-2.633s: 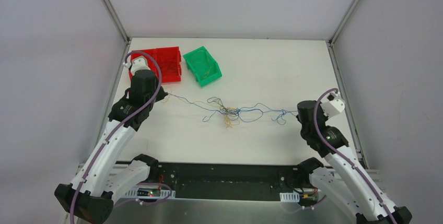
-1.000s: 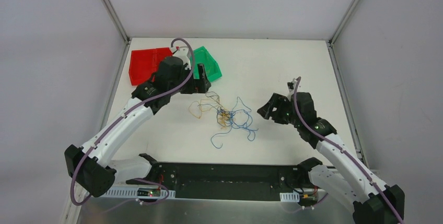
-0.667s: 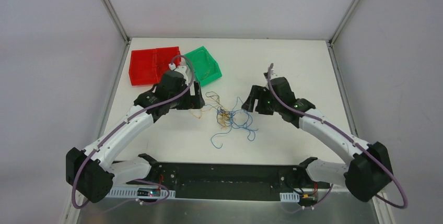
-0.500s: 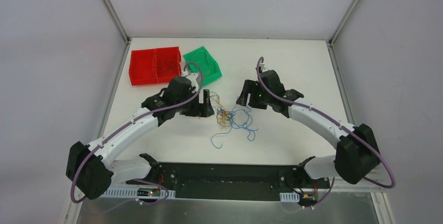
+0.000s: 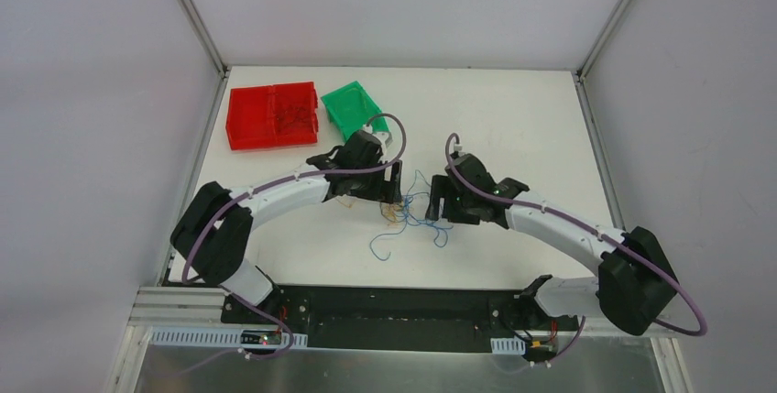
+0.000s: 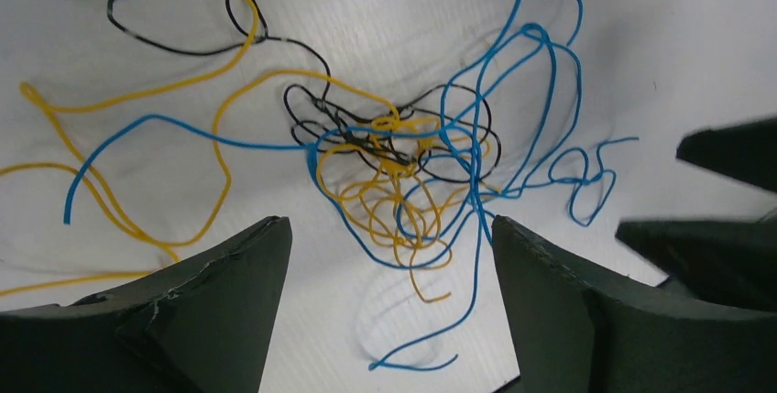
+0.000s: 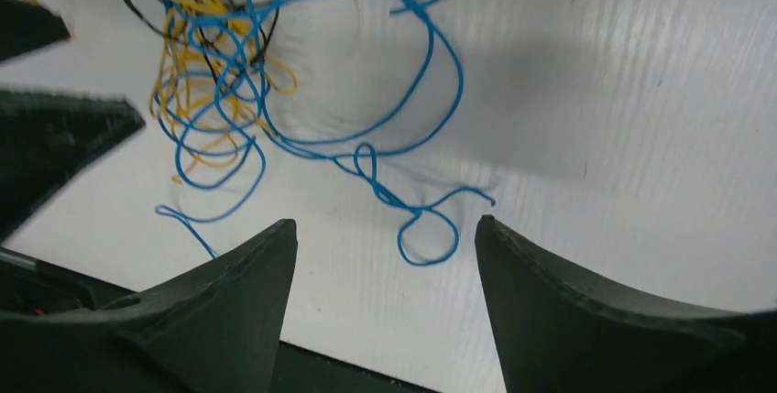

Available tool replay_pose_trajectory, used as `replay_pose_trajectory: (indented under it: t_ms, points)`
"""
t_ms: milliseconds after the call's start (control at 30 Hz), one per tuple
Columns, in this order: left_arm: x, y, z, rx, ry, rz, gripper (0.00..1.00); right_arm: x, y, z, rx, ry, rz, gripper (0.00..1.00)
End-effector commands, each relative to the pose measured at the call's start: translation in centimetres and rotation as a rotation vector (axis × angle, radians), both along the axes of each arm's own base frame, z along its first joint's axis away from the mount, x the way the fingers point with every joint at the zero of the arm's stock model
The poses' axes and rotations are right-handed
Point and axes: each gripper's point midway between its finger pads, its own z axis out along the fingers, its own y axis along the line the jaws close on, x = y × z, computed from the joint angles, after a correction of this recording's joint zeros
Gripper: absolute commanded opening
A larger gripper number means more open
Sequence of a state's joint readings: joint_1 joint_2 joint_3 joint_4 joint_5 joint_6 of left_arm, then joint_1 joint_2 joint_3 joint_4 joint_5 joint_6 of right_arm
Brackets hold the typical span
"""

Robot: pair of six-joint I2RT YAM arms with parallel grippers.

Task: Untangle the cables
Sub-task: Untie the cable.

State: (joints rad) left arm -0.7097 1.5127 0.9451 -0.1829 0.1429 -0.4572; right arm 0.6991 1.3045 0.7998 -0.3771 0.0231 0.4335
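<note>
Cables [image 5: 408,210] in blue, yellow-orange and black lie knotted on the table [image 5: 513,127], the tight clump directly ahead of the left gripper [image 6: 387,228] and ahead and to the left of the right gripper [image 7: 385,222]. Both grippers have their fingers spread wide with nothing between them, so we judge the step in hand to be choosing and taking a fresh hold. To do it well, we would have each gripper close on a single strand well out from the knot, not on the dense middle. The small blue loop [image 7: 426,228] lying just in front of the right fingers looks like a free end worth taking. The left could take the yellow-orange strand [image 6: 137,95] running off ahead and to its left. Pinching several wires together would, we think, only tighten the tangle when the arms draw apart. Both arms reach forward and curve inward, wrists pitched down over the table, so the grippers face each other across the clump and near it. Each one's dark fingers show at the edge of the other's wrist view, so we would watch for contact.
</note>
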Motion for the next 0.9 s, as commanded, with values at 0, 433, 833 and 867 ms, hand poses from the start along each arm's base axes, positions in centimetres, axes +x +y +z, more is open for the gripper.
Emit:
replay_pose_trajectory:
  t_ms: [0, 433, 833, 867]
  points:
    - [2.7, -0.8, 0.7, 0.011, -0.040, 0.045, 0.83, -2.2, -1.7, -0.6, -0.124, -0.026, 0.029, 0.75]
    - [4.9, -0.1, -1.6, 0.023, 0.107, 0.154, 0.82, -1.1, -0.5, -4.5, -0.376, -0.066, 0.120, 0.68]
    - [4.7, 0.0, -3.1, 0.006, 0.177, 0.148, 0.63, -1.0, -2.0, -1.4, -0.280, -0.188, 0.033, 0.00]
    - [4.7, -0.3, -3.4, 0.003, 0.186, 0.137, 0.54, -0.9, -2.1, -0.6, -0.267, -0.206, 0.032, 0.00]
